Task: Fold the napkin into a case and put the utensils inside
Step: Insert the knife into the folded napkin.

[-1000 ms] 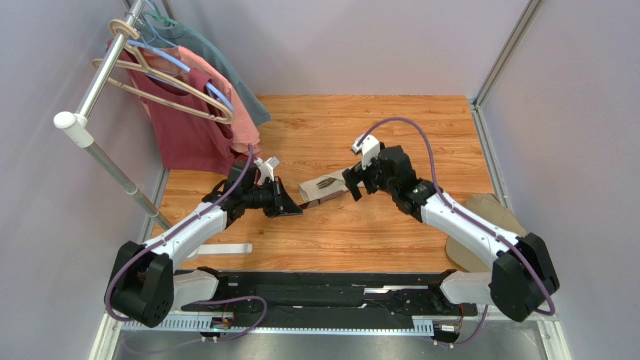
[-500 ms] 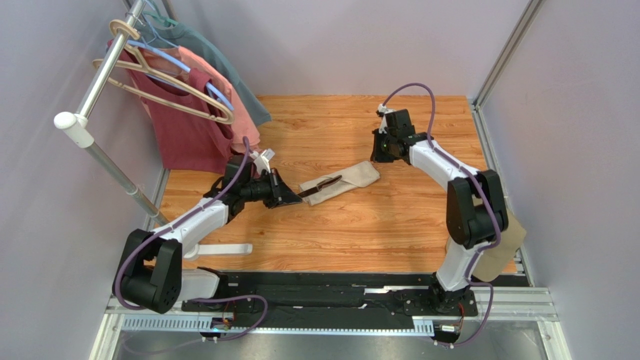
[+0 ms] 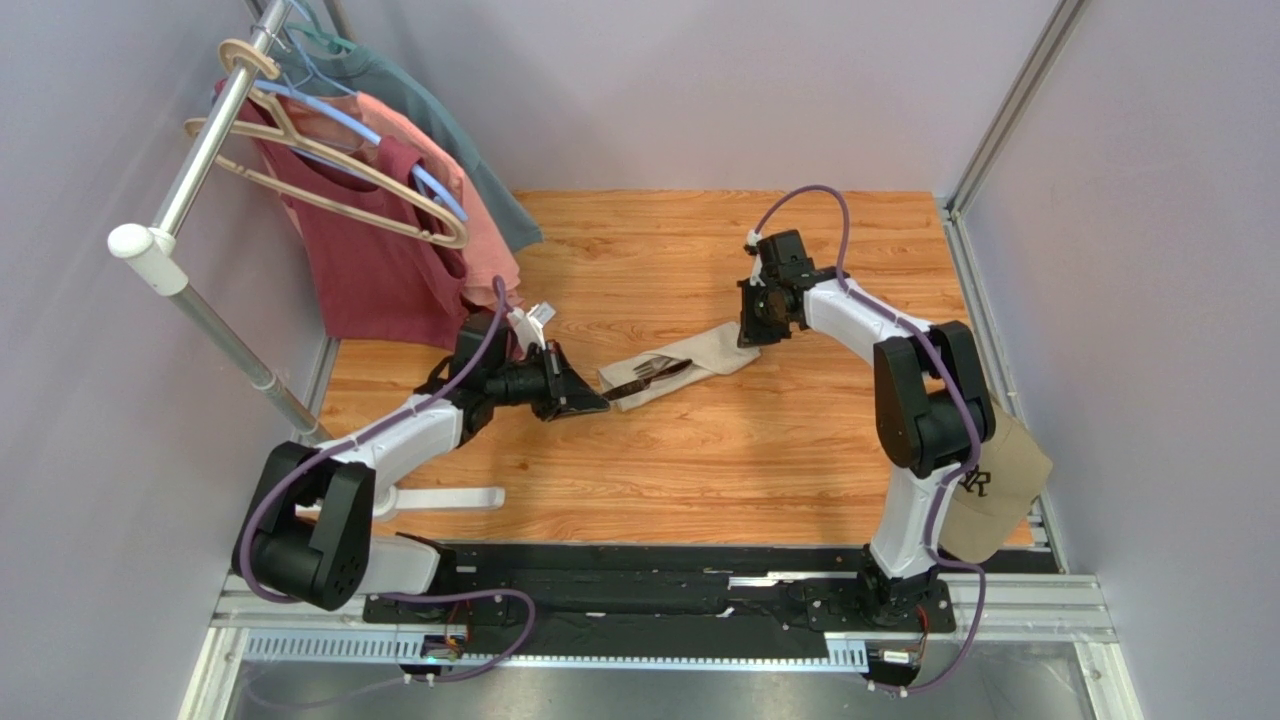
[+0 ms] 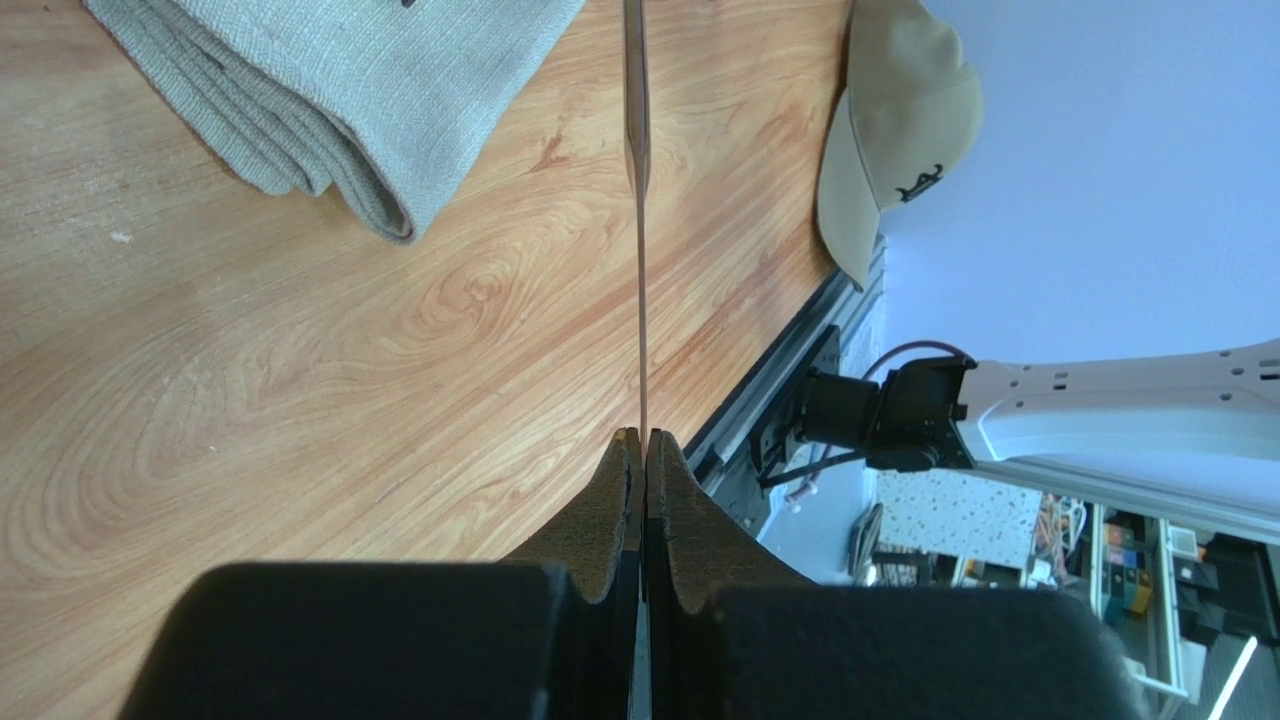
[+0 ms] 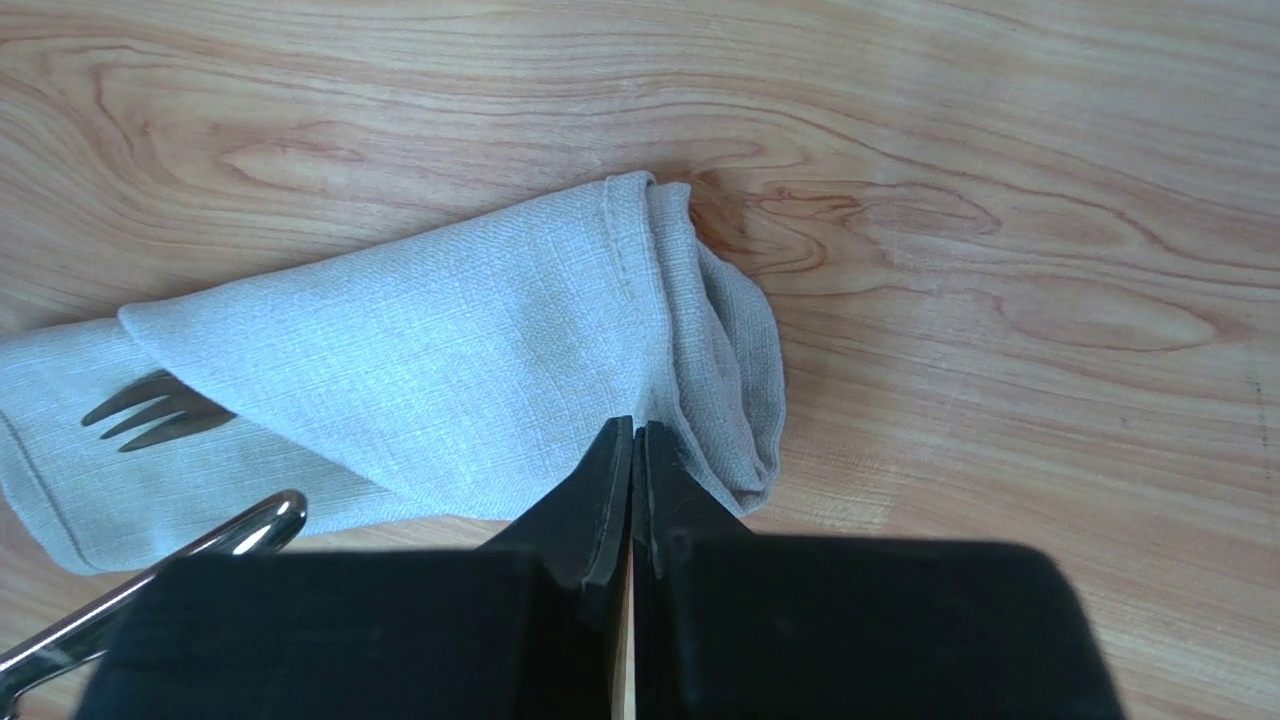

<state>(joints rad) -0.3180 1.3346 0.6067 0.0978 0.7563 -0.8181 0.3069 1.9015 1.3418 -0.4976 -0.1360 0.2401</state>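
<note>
Gripping the knife [image 4: 640, 270] in your closed left hand [image 4: 645, 443], you are aiming its long axis rightward at the case [image 5: 451, 360] on the table [image 3: 721, 450], fork [image 5: 158, 408] inside; your right hand [image 5: 633, 438], also closed and seemingly empty, is hovering over its far end.

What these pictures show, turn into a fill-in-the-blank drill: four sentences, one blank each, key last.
1. The left tool is shut on the ___, which points toward the case.
2. The fork's ___ show at the case's open end.
3. The right tool is ___ over the case's folded end.
4. The cap lies beside the ___ arm.

Missing words: knife; tines; shut; right.
</note>
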